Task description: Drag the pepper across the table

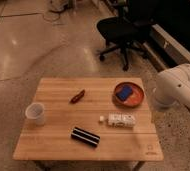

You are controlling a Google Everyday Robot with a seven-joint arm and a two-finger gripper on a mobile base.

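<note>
The pepper (77, 96) is a small slim dark red-brown thing lying at an angle on the far middle of the light wooden table (58, 145). Nothing touches it. Only the white arm (180, 87) shows, beyond the table's right edge. My gripper is out of view, so its place relative to the pepper cannot be seen.
A white cup (35, 113) stands at the left. A black bar with white stripes (85, 136) lies near the front. A white bottle (119, 120) lies on its side. An orange bowl (136, 100) holds a blue thing (123, 92). A black office chair (122, 30) stands behind the table.
</note>
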